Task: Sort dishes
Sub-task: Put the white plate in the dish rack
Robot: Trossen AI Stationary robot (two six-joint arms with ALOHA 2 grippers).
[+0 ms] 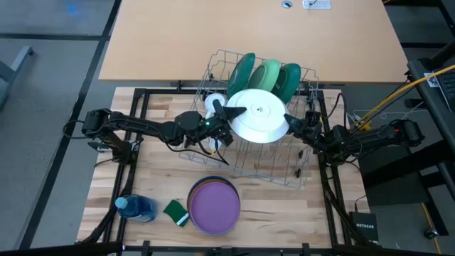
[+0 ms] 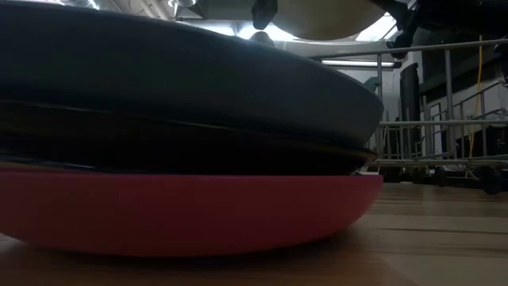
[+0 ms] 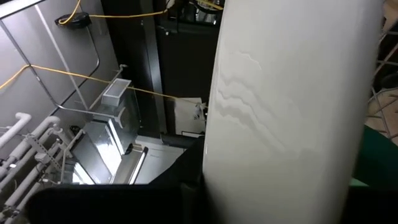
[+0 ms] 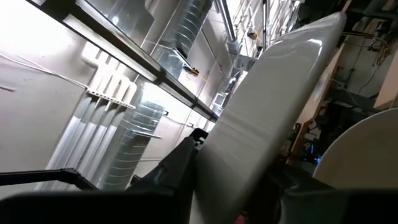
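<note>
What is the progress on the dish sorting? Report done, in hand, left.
Left: a stack of plates, purple on top, sits on the table's near edge beside the sponge.
In hand: a white plate is held above the wire rack, the left gripper on one rim and the right gripper on the opposite rim.
Done: three green plates stand in the rack.

You are looking at a white plate (image 1: 259, 114) hanging face-down above the rack at centre, green plates (image 1: 264, 74) standing on edge at twelve o'clock, and a purple-topped stack (image 1: 213, 205) lying at six o'clock.
</note>
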